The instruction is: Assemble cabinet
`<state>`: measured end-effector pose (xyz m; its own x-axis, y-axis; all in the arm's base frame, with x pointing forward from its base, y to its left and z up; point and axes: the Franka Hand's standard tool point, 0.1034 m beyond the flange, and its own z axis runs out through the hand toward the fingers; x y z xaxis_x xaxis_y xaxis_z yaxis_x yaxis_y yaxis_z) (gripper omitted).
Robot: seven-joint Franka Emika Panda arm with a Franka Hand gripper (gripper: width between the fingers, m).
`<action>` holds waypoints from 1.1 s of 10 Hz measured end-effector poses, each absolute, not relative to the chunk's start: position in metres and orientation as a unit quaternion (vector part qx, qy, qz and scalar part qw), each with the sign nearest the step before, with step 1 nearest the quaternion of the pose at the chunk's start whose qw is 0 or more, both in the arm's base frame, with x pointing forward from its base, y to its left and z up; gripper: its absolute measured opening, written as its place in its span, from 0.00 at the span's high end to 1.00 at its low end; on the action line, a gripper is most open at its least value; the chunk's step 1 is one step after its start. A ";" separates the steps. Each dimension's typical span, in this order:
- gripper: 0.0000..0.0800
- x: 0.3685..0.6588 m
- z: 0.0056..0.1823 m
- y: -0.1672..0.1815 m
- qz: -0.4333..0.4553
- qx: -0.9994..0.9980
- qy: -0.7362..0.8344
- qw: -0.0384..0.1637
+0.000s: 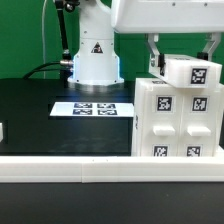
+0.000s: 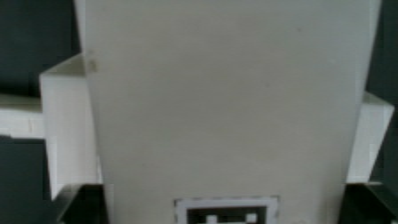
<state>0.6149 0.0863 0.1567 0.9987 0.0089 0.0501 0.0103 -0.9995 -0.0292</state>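
Observation:
The cabinet, a large white box with several black-and-white tags on its front panels, stands upright at the exterior view's right. My gripper hangs right above it. Its dark fingers flank a small white tagged block that sits at the cabinet's top, and the gripper looks shut on it. In the wrist view a long white face fills the picture, with a tag at one end. The fingertips do not show clearly there.
The marker board lies flat on the black table behind and to the exterior view's left of the cabinet. The arm's white base stands at the back. A white rail runs along the front edge.

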 end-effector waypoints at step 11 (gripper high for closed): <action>0.30 0.617 0.155 0.088 -0.036 -0.918 0.394 0.036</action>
<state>0.6169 0.0879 0.1552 0.6865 -0.7262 0.0381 -0.7210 -0.6865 -0.0941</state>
